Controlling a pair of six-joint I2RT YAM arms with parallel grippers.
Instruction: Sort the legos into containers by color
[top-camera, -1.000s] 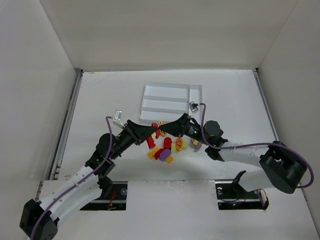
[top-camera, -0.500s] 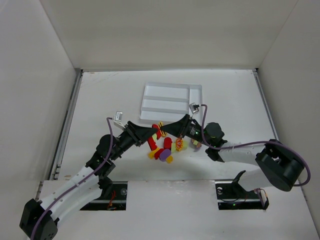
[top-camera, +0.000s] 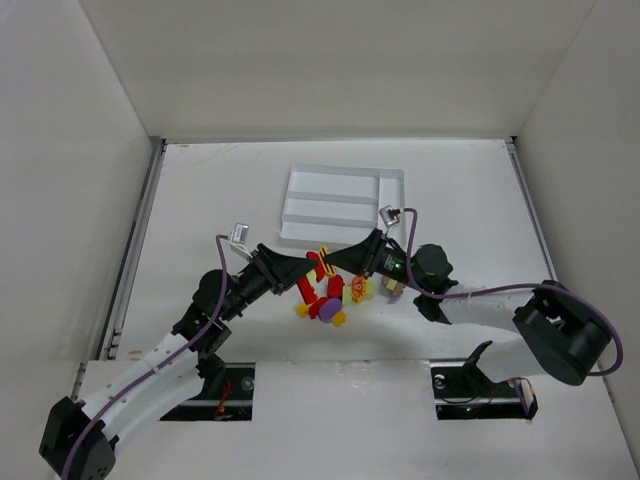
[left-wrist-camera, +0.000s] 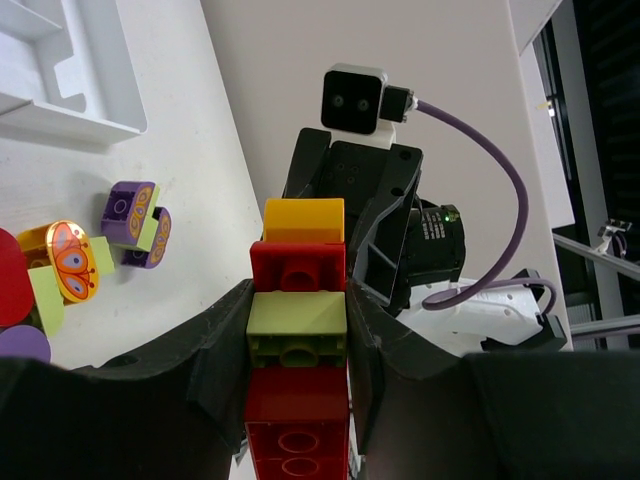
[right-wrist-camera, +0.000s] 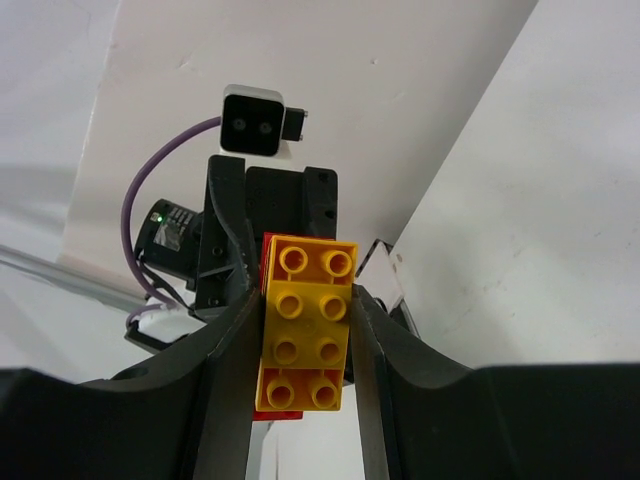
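Note:
My left gripper is shut on a stack of legos: red at the bottom, a lime brick, a red brick and an orange-yellow brick at its far end. My right gripper meets it from the other side and is shut on that orange-yellow brick. The stack hangs above the loose pile of red, purple, lime and yellow legos. The white tray lies just beyond, and its slots look empty.
A purple and lime brick and a butterfly-printed orange brick lie on the table near the tray's corner. White walls enclose the table on the left, back and right.
The right gripper has just closed on the stack, and the left stays shut on it. They have shifted very slightly, and the stack sits a touch lower in view.

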